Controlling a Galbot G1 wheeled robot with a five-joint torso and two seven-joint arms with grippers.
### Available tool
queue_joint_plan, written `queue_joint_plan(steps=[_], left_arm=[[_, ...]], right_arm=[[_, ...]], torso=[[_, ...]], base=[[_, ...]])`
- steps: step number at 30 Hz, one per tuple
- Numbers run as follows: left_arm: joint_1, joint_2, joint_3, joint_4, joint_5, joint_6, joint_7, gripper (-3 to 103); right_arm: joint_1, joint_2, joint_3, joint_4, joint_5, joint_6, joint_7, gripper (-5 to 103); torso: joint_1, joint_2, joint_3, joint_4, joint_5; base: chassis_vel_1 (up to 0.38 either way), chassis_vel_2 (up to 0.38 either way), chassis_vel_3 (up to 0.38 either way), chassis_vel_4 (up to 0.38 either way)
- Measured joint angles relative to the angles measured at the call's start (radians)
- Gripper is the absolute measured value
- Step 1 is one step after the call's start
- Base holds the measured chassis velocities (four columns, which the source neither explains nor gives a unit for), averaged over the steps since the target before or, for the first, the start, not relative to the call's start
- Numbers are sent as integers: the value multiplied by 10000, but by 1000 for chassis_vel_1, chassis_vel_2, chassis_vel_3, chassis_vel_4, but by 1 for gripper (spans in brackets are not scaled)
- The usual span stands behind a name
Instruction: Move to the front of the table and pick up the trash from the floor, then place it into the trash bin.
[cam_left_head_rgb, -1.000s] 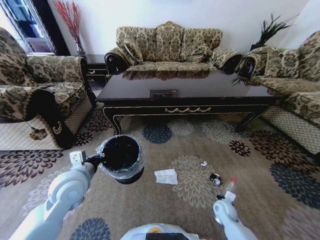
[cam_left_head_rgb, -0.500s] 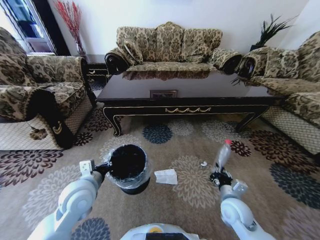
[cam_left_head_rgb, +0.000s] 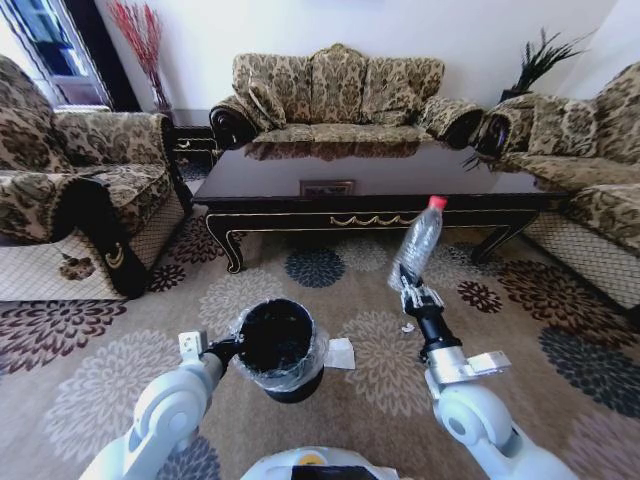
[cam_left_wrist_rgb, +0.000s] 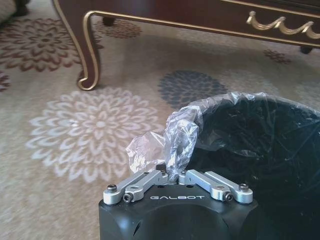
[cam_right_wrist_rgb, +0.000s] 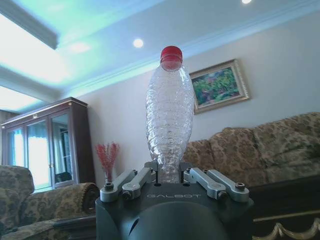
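trash: clear bottle with red cap up, held in the air at 1 o'clock, in front of the table
right gripper: clamped on bottle base
trash bin: lifted, 11 o'clock; left gripper pinches its liner at the rim
floor: napkin beside bin, scrap near right arm
next, my call: swing bottle over the bin mouth, centre it, tip cap down, then release
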Motion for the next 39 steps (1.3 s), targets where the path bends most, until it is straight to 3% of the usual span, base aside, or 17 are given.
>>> queue_joint_plan(steps=[7,10,14,26,32,39], left_arm=[[-852,-149,1041,548,-44,-25,75,4],[-1447,-338,1797,943,-45,9,76,4],[-1798,-539,2143,1172,-72,17,75,4],[-2169,-862,2553,1559,-167,55,30,4],[-2233,-1023,2681,1679,-170,61,21,4],[-2245,-1057,2658,1669,-180,73,17,4]], right_arm=[[677,-402,-694,-370,-146,260,-334,19],[1064,-509,-1508,-902,-765,468,-542,19],[1123,-332,-2007,-1459,-1537,853,-977,19],[722,201,-2759,-1724,-2281,1054,-1105,19],[610,352,-3217,-2347,-3203,1535,-1598,19],[631,506,-3498,-2891,-3634,1794,-2090,19]], torso=[[0,-1,0,-2,0],[0,-1,0,0,0],[0,-1,1,0,2],[0,-1,-1,0,-1],[0,-1,-1,0,-1],[0,-1,-1,-1,0]], base=[[0,0,0,0],[0,0,0,0],[0,0,0,0],[0,0,0,0],[0,0,0,0],[0,0,0,0]])
